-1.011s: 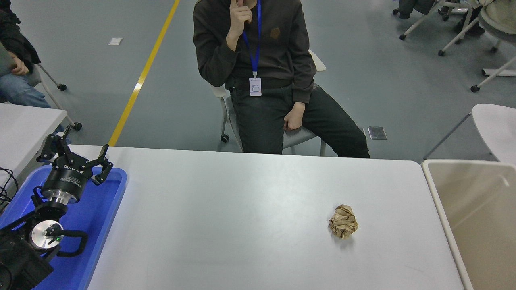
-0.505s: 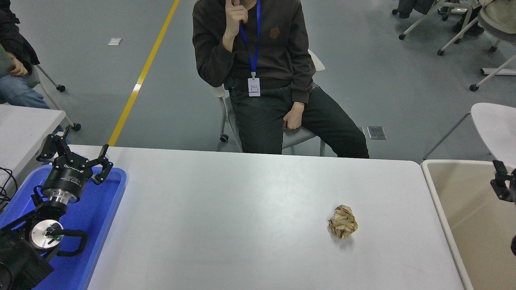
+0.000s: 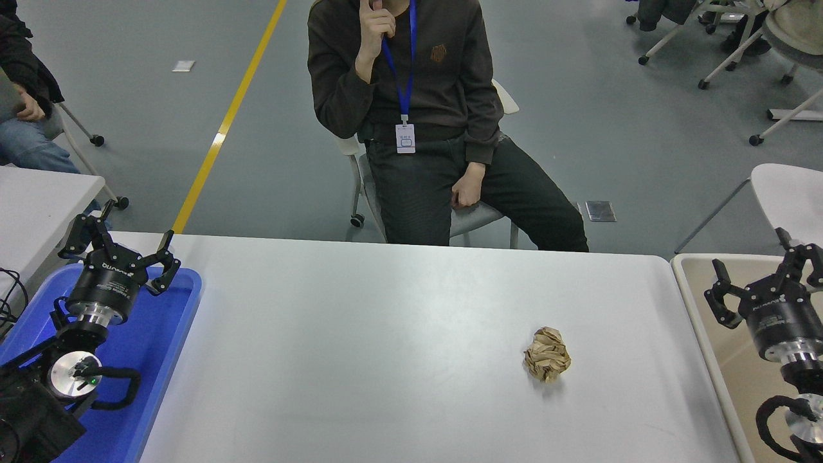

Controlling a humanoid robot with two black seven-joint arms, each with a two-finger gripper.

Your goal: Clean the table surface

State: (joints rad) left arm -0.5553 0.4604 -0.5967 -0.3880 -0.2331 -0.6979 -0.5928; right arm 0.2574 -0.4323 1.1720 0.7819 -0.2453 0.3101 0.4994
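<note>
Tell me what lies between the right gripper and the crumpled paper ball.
Head view: only bare table surface and the beige bin's rim separate the right gripper from the paper ball.

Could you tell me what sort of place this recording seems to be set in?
Probably an indoor lab or open workspace: a grey floor with a yellow line, wheeled chairs, and a seated person wearing a lanyard badge facing the white table between the robot's arms.
</note>
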